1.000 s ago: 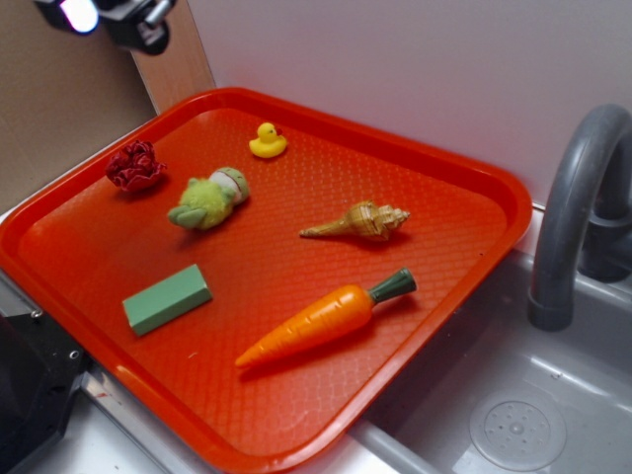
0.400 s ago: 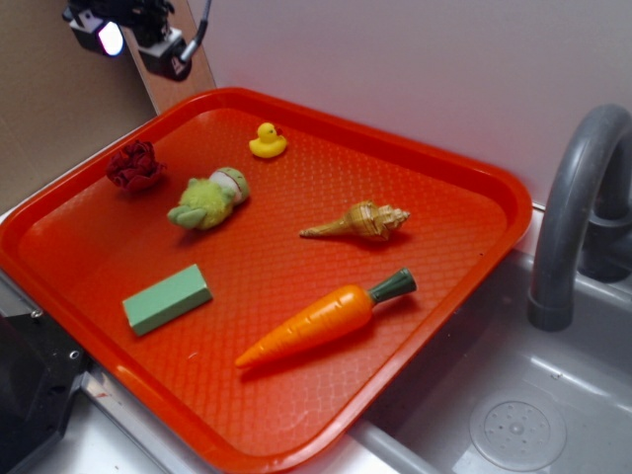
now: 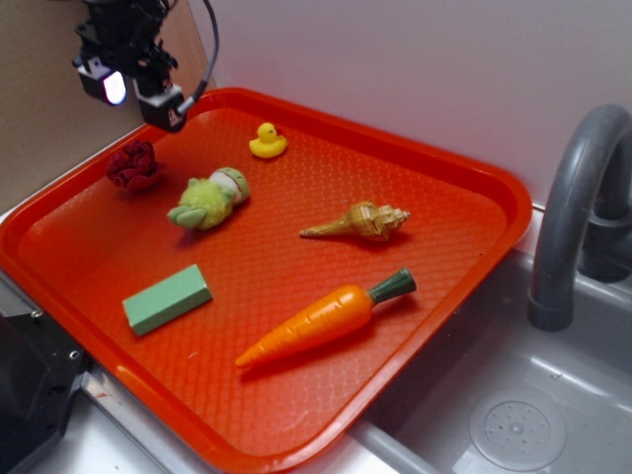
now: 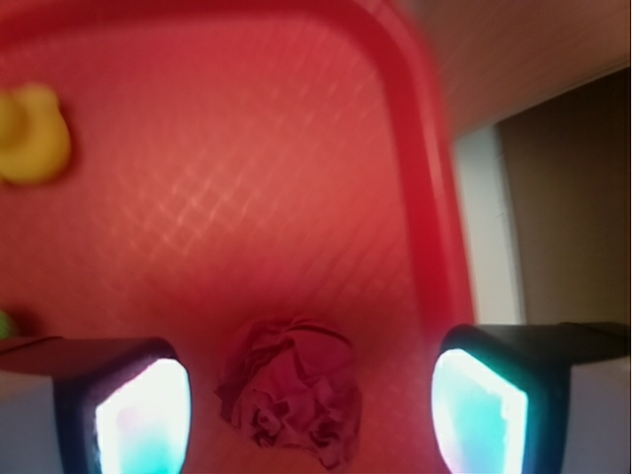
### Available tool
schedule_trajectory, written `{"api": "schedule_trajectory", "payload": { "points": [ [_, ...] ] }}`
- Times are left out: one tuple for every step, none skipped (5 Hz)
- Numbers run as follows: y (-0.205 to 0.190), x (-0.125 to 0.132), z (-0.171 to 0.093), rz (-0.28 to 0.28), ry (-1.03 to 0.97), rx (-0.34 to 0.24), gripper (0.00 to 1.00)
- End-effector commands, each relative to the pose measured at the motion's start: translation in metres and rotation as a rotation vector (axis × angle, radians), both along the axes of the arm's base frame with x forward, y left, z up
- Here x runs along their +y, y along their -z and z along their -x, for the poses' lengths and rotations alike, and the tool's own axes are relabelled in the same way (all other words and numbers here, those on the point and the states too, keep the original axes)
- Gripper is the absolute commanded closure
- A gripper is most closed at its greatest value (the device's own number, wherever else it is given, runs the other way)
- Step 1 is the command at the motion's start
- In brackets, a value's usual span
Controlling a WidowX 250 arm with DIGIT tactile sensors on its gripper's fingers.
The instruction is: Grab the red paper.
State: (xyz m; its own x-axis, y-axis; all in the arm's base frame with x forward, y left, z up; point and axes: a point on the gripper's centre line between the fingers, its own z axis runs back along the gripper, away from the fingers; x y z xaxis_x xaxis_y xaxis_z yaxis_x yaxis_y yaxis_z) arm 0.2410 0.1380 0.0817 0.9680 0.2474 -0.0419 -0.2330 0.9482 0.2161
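Observation:
The red paper (image 3: 135,165) is a small dark red crumpled wad lying near the far left edge of the orange-red tray (image 3: 425,168). My gripper (image 3: 138,97) hangs above and just behind it, apart from it, jaws wide open and empty. In the wrist view the paper (image 4: 291,390) lies on the tray between the two glowing pads (image 4: 146,417), a little nearer the left one, with clear gaps on both sides.
On the tray are a yellow duck (image 3: 267,141), a green plush toy (image 3: 209,200), a seashell (image 3: 360,221), a green block (image 3: 167,298) and a carrot (image 3: 326,318). A grey faucet (image 3: 573,217) and sink stand at right. The tray rim (image 4: 420,197) runs close beside the paper.
My gripper has come down from the top left corner and moved toward the red paper. Nothing on the tray has moved.

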Motion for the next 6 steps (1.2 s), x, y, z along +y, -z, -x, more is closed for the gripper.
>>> {"api": "schedule_trajectory", "payload": {
  "points": [
    [0.011,0.004,0.007,-0.027,0.013,0.019,0.0],
    [0.021,0.009,0.011,-0.054,0.005,0.087,0.0],
    [0.035,0.01,0.009,-0.064,-0.013,0.105,0.0],
    [0.033,0.008,0.01,-0.086,-0.013,0.101,1.0],
    [0.02,0.002,0.009,-0.07,0.001,0.091,1.0],
    [-0.029,-0.045,0.006,-0.036,0.114,0.032,1.0]
  ]
}}
